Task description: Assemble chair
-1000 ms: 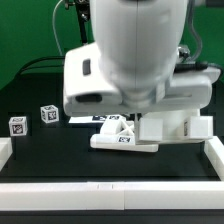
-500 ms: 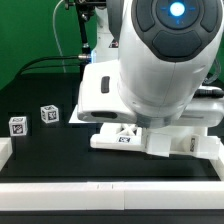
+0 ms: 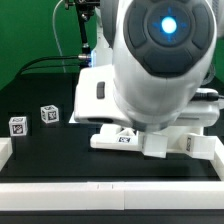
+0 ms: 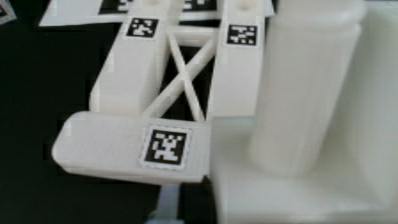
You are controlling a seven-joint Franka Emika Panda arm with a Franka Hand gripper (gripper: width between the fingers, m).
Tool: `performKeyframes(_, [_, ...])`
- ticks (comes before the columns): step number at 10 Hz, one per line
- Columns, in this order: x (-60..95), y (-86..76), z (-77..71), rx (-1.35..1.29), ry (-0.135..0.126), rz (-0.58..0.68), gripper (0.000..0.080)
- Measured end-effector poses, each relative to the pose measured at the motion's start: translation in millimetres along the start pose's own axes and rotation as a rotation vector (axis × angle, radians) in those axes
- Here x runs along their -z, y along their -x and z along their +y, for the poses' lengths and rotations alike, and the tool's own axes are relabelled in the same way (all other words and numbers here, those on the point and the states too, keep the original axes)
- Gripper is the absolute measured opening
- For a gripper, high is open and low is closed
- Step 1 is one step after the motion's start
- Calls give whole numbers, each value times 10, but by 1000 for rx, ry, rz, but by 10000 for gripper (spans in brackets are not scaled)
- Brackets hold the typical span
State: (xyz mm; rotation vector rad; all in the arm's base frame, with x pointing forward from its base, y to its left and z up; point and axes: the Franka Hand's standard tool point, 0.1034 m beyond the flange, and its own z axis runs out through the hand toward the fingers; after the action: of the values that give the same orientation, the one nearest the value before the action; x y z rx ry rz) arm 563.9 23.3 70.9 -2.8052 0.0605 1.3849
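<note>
what changed: the arm point(image 3: 160, 60) had kept turning over the last second. its round end with the blue light point(image 3: 168, 24) had swung round to face the camera, then dipped a little.
what stayed: the chair panel point(image 3: 122, 139) lay in the same spot. the two small tagged blocks point(image 3: 48, 114) point(image 3: 17, 125) had not moved either.
what that meant: the arm looked busy lining itself up over the panel, not carrying it away. the chair was far from done, as the gripper still held one white part against the other.
arm pose: the arm was bent low over the middle of the black table point(image 3: 60, 150), with the wrist tilted well off straight down. its big white body hid much of what was behind it.
fingers: the gripper's fingers were nearly shut, pinching a white part.
where the chair was: the panel lay flat under the arm, near the front edge strip point(image 3: 100, 188). in the wrist view its x-shaped bars point(image 4: 178, 75) ended at a chunky block point(image 4: 151, 148). a thick white post point(image 4: 306, 110) stood just beside them. the small blocks sat well apart from the panel, at the exterior view's left.
</note>
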Motion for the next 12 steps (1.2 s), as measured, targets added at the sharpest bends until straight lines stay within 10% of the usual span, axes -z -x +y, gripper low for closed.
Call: performKeyframes(12, [-202,-97,-30,-168,-8,-16,31])
